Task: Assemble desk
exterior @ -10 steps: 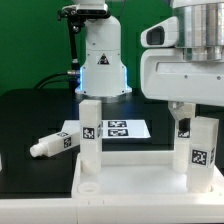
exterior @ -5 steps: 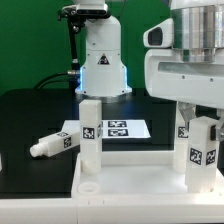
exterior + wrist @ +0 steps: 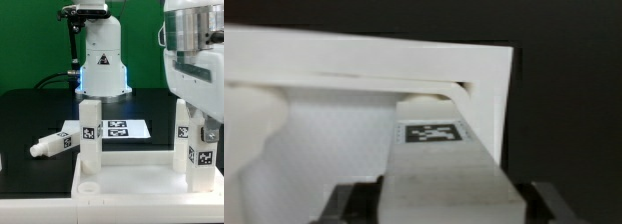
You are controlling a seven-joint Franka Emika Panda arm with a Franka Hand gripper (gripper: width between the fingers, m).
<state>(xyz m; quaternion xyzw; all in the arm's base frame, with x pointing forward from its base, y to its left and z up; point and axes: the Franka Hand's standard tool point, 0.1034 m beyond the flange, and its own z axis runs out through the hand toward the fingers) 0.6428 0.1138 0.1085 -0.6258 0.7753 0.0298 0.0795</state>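
Note:
The white desk tabletop point(image 3: 130, 180) lies at the front with its rim up. One white leg point(image 3: 90, 135) stands upright in its corner socket on the exterior view's left. My gripper point(image 3: 205, 130) is shut on another tagged leg point(image 3: 200, 160), held upright over the tabletop's right end. A further tagged leg point(image 3: 183, 122) shows just behind it. A loose leg point(image 3: 55, 144) lies on the black table at the left. In the wrist view the held leg point(image 3: 446, 160) sits between my gripper's point(image 3: 450, 205) dark fingers point(image 3: 358, 200), above the tabletop point(image 3: 331, 70).
The marker board point(image 3: 125, 129) lies flat behind the tabletop. The robot's white base point(image 3: 100, 60) stands at the back in front of a green wall. The black table point(image 3: 30, 115) spreads to the exterior view's left.
My wrist has turned, while my arm has barely moved. The held leg stays upright and has turned slightly. The other legs have not moved.

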